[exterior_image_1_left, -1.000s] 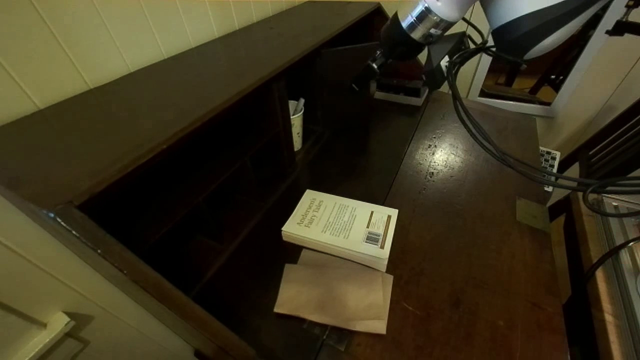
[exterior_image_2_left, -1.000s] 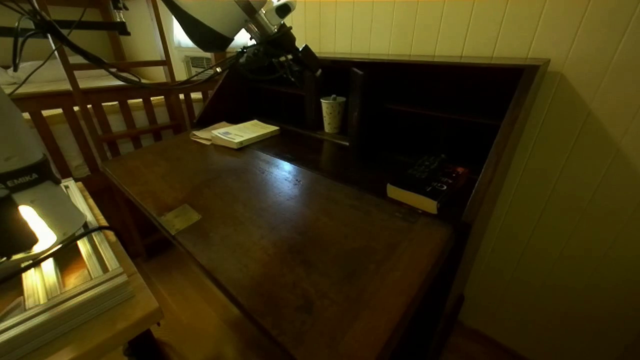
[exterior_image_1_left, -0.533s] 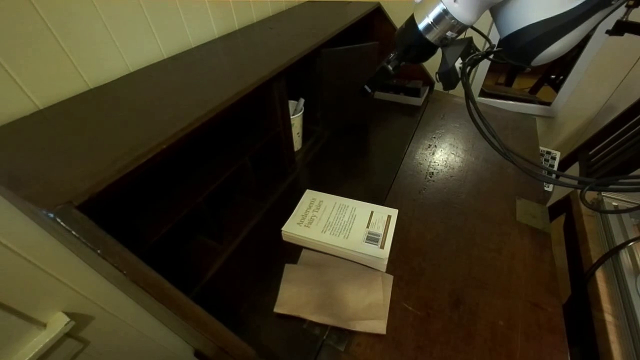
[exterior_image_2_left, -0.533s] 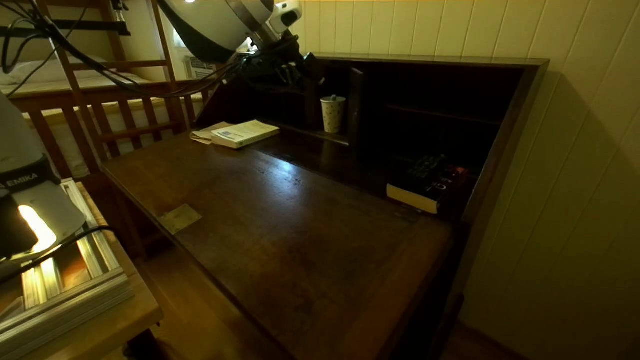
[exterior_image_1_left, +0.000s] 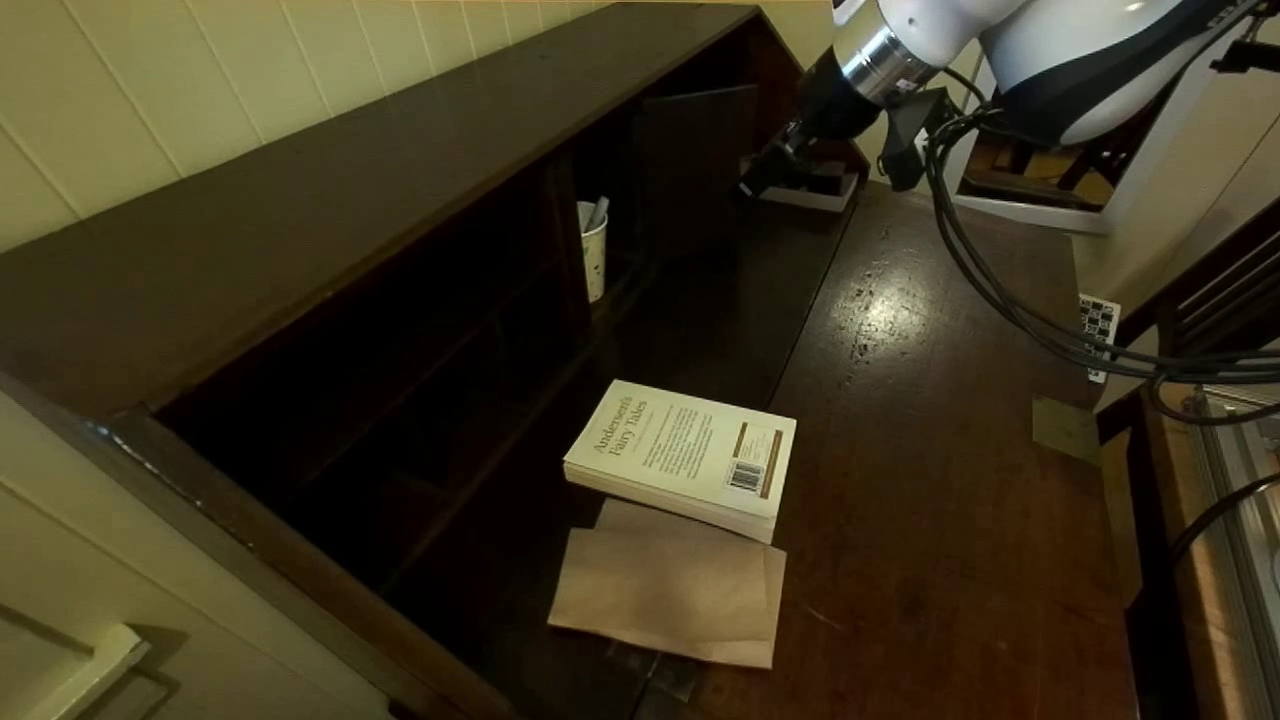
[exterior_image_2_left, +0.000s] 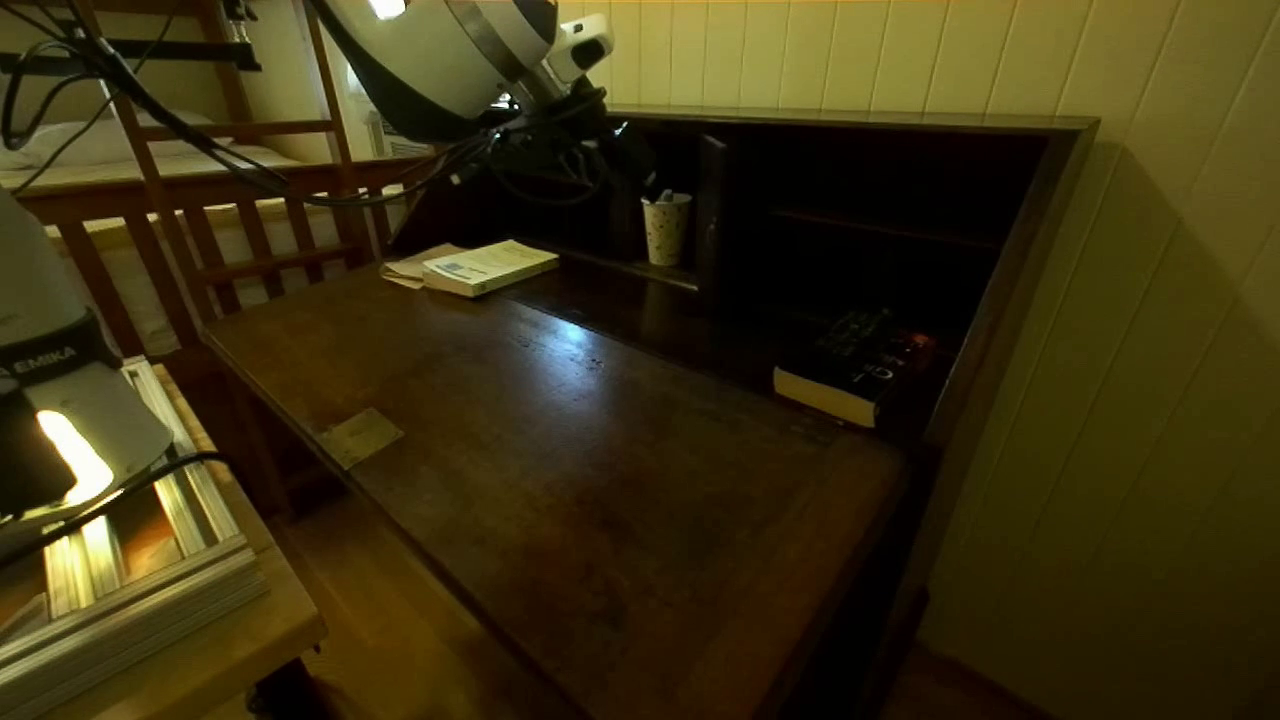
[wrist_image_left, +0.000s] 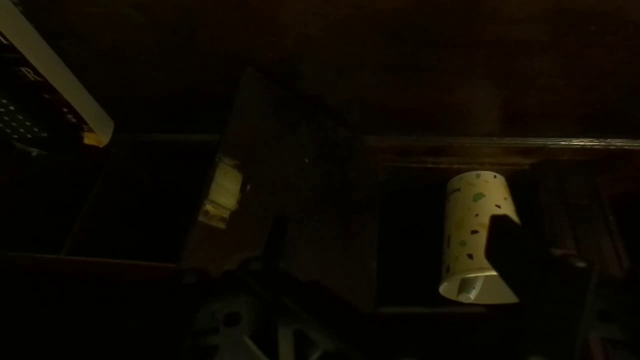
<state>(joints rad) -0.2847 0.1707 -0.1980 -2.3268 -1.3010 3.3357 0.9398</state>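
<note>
My gripper (wrist_image_left: 390, 222) is open, its dark fingers wide apart with nothing held between them. In an exterior view the gripper (exterior_image_1_left: 748, 188) hangs in the air before the desk's cubbyholes, near an open small door (exterior_image_1_left: 697, 165). That door (wrist_image_left: 300, 200) fills much of the gap between the fingers in the wrist view, with a pale latch (wrist_image_left: 224, 192) on its edge. A speckled paper cup (wrist_image_left: 472, 225) holding a grey stick-like item appears partly behind the right finger; contact cannot be told. The cup (exterior_image_2_left: 666, 232) stands upright in a cubbyhole.
A cream book (exterior_image_1_left: 685, 450) titled Andersen's Fairy Tales lies beside brown paper (exterior_image_1_left: 665, 595) on the dark desk (exterior_image_1_left: 930, 520). A thick black book (exterior_image_2_left: 850, 365) lies at the desk's far end from these. Cables (exterior_image_1_left: 1000, 300) hang from the arm. The hutch top (exterior_image_1_left: 350, 150) overhangs the cubbyholes.
My gripper has come lower over the last second, shifting a little rightward in both exterior views and nearer the cup in one of them. The books, paper and cup stay put.
</note>
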